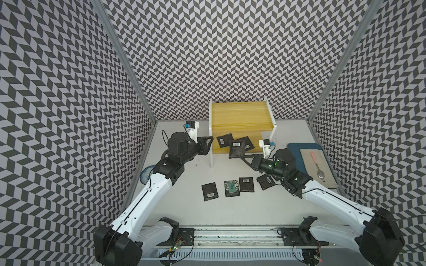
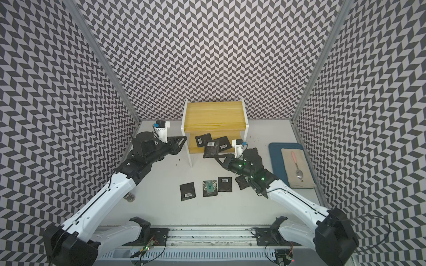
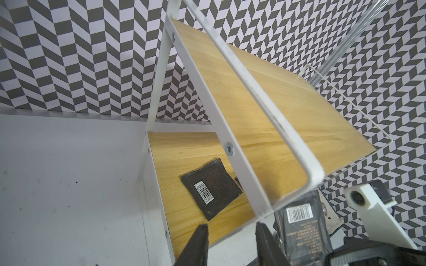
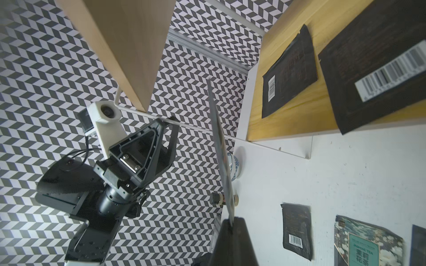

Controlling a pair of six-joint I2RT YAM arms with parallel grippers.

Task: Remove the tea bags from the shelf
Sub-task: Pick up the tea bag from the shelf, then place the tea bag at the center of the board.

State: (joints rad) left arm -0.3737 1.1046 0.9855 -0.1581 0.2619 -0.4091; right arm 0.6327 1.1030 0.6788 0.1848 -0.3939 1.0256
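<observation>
I hold one tea bag (image 1: 236, 150) pinched edge-on in my right claw (image 1: 244, 157), at the front edge of the shelf's (image 1: 239, 115) lower board, where two other tea bags (image 1: 223, 140) lie. My left claw (image 3: 230, 228) stands partly spread, empty, beside the shelf's leg.

White table (image 1: 184, 211), yellow shelf (image 1: 239, 115), blue tray (image 1: 294, 147), loose tea bags (image 1: 209, 191)

In the right wrist view, at the lower right of the frame, I can read "JASMINE TEA" on the green panel of the patterned tea bag (image 4: 365, 241), with Chinese characters below it. The black tea bags (image 4: 296, 230) carry white barcode labels (image 4: 295, 240); their digits and small print are not readable for me.
</observation>
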